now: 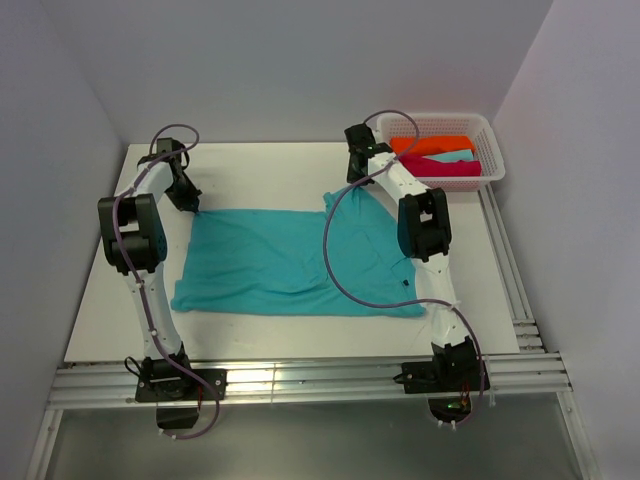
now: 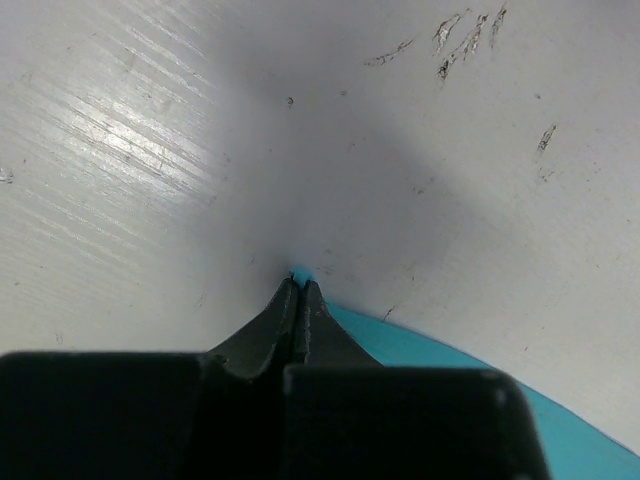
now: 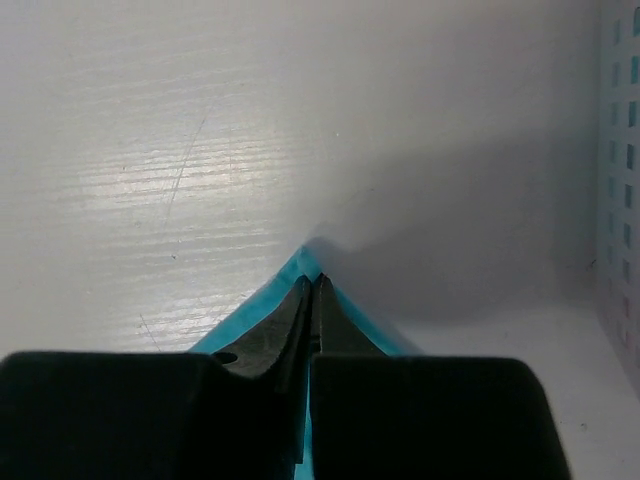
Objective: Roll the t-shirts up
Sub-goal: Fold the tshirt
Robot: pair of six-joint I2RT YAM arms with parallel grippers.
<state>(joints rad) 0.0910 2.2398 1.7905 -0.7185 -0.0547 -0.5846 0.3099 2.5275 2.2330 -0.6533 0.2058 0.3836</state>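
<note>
Left gripper (image 2: 298,287) is pinched closed on the far-left corner of the turquoise t-shirt (image 1: 270,262). Right gripper (image 3: 313,282) is pinched on its far-right corner, seemingly by only a sliver of cloth. The shirt lies flat on the table (image 1: 270,170). Lift both corners evenly and turn the edge over straight.

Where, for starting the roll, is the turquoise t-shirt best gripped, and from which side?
At its two far corners, from above on the far side. The turquoise t-shirt lies flat and spread on the table, so only a thin edge can be pinched; the left gripper and right gripper are shut there, placed to roll it nearward.
</note>
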